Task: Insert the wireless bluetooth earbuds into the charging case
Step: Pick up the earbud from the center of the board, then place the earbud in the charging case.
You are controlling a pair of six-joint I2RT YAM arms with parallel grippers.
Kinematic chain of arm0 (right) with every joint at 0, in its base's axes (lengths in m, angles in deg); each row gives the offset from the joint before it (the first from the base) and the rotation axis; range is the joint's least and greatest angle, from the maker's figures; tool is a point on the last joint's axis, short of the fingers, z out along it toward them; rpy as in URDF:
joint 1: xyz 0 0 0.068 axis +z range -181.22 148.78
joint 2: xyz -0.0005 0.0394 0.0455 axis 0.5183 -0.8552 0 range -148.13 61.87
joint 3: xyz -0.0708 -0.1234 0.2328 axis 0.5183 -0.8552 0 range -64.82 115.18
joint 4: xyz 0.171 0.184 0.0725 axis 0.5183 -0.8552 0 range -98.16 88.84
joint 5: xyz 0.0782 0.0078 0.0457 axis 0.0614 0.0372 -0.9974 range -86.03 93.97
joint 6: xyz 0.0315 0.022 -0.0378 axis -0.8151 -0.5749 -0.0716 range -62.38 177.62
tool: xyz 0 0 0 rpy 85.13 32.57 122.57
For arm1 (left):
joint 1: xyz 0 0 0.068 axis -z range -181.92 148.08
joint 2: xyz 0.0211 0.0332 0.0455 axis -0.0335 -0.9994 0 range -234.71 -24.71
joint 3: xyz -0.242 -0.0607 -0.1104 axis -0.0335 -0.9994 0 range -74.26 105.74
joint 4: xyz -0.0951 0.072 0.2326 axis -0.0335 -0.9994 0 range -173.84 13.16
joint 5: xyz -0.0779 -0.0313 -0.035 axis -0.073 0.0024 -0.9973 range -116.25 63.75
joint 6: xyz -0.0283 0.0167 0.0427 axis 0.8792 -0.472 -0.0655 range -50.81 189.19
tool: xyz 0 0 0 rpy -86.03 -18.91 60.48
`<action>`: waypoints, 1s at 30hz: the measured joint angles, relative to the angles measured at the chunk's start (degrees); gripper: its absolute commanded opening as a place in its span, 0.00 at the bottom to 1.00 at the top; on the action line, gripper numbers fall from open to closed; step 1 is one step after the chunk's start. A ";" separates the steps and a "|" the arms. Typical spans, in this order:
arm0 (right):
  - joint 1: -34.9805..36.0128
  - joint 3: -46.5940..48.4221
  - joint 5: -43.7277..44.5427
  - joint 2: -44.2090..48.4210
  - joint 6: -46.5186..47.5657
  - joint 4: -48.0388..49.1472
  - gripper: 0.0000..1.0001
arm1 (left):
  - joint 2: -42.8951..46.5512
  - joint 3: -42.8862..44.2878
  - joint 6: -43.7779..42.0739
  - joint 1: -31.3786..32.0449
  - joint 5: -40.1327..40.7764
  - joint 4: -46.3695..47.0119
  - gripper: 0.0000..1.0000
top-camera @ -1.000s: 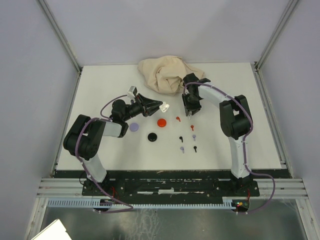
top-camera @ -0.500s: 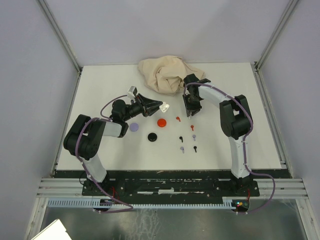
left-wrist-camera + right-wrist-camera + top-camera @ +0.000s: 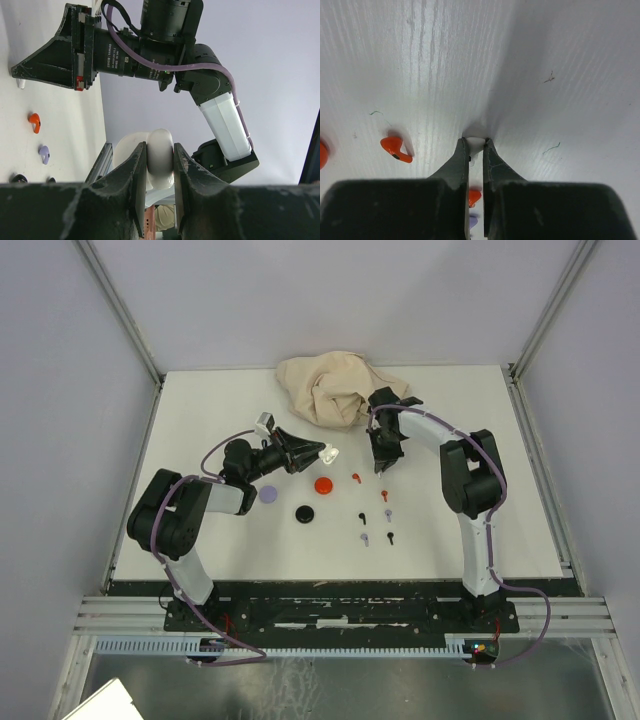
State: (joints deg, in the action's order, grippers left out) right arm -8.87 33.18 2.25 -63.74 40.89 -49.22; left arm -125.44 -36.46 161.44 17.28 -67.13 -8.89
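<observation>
My left gripper (image 3: 322, 452) is shut on the white charging case (image 3: 328, 452), held above the table; in the left wrist view the fingers (image 3: 140, 170) clamp the case's rounded shell (image 3: 161, 162). My right gripper (image 3: 381, 467) points down at the table, shut on a small white earbud (image 3: 476, 144) at its tips. Loose on the table are red earbuds (image 3: 355, 477) (image 3: 384, 495), black earbuds (image 3: 363, 516) (image 3: 390, 536) and lavender earbuds (image 3: 388, 513) (image 3: 365, 538). One red earbud (image 3: 395, 148) lies left of my right fingers.
A red disc (image 3: 322, 484), a black disc (image 3: 304, 512) and a lavender disc (image 3: 267, 494) lie left of the earbuds. A crumpled beige cloth (image 3: 330, 385) sits at the back, close behind my right gripper.
My right gripper has closed with the white earbud in its tips. The left arm has not moved.
</observation>
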 measured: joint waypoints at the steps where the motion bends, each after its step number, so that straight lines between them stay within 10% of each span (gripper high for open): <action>1: -0.02 0.00 -0.13 0.00 0.09 0.07 0.02 | 0.00 0.00 0.00 0.00 0.00 0.00 0.03; 21: 0.68 -30.56 -9.79 40.30 2.27 41.72 0.02 | 0.00 0.24 0.00 0.17 0.00 -0.90 0.03; 30: 5.88 -44.81 -13.33 44.19 7.91 64.30 0.02 | -0.68 2.29 0.02 1.42 0.00 -1.62 0.03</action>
State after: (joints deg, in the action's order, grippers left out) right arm -2.99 -11.63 -11.08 -19.54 48.80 15.09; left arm -126.12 -34.16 161.46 18.70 -67.13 -10.51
